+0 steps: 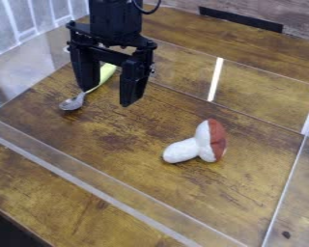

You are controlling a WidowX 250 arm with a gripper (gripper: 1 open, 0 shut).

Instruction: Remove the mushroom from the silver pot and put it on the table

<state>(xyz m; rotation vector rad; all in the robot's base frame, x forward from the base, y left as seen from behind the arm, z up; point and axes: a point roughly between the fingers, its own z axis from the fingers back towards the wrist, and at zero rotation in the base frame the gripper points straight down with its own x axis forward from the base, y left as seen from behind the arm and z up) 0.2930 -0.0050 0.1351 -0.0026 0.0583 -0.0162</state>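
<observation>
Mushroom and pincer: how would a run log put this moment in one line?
mushroom: lying on table | pincer: open, empty | spoon: beside pincer

We seem to be at a lab test rig: a wood-grain table [144, 135] fenced by clear acrylic panels [105, 188], with a black robot arm [116, 19] mounted above.

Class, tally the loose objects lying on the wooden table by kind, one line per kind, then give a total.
Mushroom: 1
Spoon: 1
Total: 2
</observation>
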